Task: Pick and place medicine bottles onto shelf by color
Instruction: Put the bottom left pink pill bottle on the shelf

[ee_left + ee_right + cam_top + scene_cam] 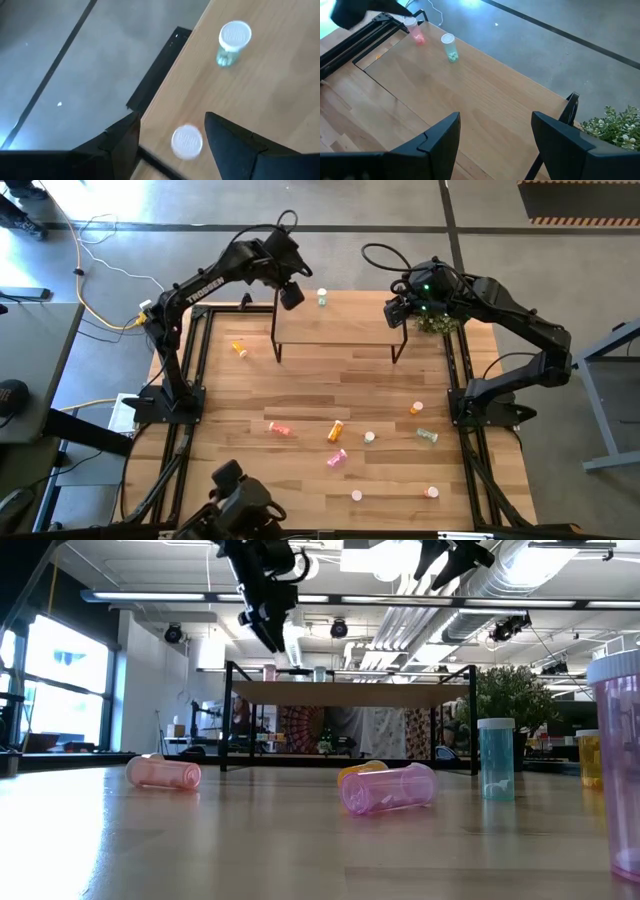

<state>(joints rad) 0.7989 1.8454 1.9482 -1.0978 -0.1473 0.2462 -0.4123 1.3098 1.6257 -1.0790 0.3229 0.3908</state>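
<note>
The shelf (335, 320) stands at the table's far middle. At its far left corner, a pink medicine bottle (415, 31) and a green one (449, 46) stand upright side by side on their bases. My left gripper (172, 120) hangs open above the pink bottle, whose white cap (187, 141) shows below and between the fingers, with the green bottle (232, 42) beyond. My right gripper (495, 120) waits open over the shelf's right end, holding nothing. Several more bottles lie or stand on the table, such as an orange one (239, 348) and a pink one (388, 788).
A potted plant (435, 323) stands right of the shelf, under my right arm. Loose bottles are scattered across the table's near half: pink (280, 428), orange (337, 430), green (427, 435), and two near the front edge (356, 495). The shelf's middle is bare.
</note>
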